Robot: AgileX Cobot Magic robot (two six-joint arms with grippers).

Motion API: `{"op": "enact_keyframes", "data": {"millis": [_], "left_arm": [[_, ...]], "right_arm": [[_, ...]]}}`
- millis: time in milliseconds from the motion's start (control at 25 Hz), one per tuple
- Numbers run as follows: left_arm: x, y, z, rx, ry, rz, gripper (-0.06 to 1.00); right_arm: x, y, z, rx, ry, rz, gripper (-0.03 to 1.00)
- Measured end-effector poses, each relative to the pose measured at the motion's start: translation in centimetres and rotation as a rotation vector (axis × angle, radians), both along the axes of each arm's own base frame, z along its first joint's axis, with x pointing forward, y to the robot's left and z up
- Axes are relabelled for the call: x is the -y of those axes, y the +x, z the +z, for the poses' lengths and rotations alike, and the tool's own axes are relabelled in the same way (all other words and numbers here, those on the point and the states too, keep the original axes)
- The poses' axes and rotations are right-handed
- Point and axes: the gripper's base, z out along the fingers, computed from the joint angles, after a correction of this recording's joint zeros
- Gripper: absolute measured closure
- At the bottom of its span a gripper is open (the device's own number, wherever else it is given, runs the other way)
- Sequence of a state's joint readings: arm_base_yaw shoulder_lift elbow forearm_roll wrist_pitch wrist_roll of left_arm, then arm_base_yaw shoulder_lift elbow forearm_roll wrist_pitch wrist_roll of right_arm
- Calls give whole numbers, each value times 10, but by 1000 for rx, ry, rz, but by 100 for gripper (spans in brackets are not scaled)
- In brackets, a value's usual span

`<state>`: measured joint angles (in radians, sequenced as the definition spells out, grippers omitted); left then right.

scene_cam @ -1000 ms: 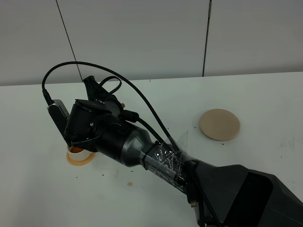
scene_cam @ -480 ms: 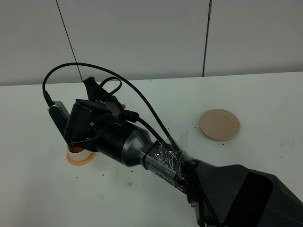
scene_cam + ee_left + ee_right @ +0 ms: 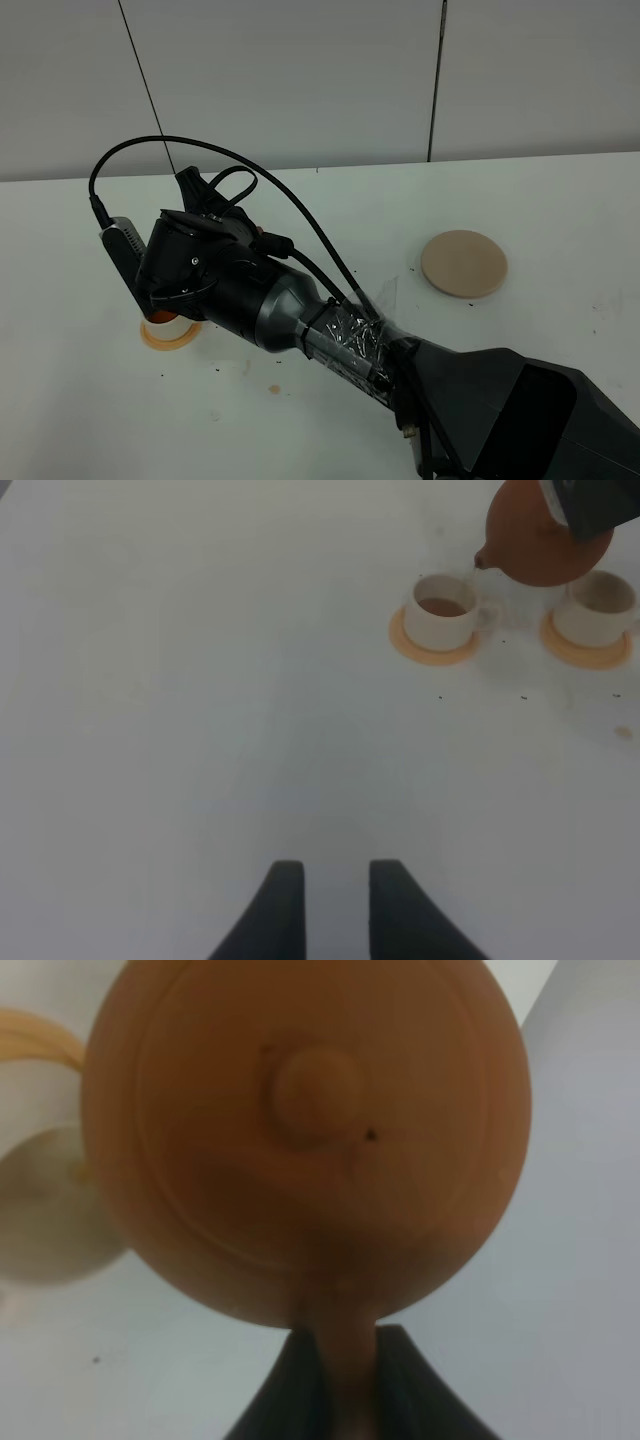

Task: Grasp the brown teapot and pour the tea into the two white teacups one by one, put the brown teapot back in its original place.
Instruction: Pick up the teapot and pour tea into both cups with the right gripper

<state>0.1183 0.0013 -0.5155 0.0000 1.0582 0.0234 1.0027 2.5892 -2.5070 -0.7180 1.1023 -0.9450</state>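
Toward the filled teacup point(image 3: 443, 620) the spout of the brown teapot point(image 3: 535, 535) is pointed — handle pinched in the right gripper point(image 3: 340, 1365); the other teacup point(image 3: 600, 610) is found handle-side.

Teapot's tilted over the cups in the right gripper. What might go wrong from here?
1. The spout of the brown teapot hangs near the rim of the part-filled cup, so the pour may land on its coaster.
2. The right gripper pinches only the thin loop handle; the pot might swing or slip.
3. The second cup sits close beside the pot; a low sideways move may knock it.
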Motion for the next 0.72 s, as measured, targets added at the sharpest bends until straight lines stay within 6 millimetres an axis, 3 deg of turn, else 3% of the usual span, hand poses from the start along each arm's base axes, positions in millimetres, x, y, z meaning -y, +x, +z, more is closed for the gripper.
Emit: {"op": "enact_keyframes", "data": {"millis": [720], "left_arm": [[0,0,0,0,0,0,71]], "right_arm": [[0,0,0,-5,5,1,87]]}}
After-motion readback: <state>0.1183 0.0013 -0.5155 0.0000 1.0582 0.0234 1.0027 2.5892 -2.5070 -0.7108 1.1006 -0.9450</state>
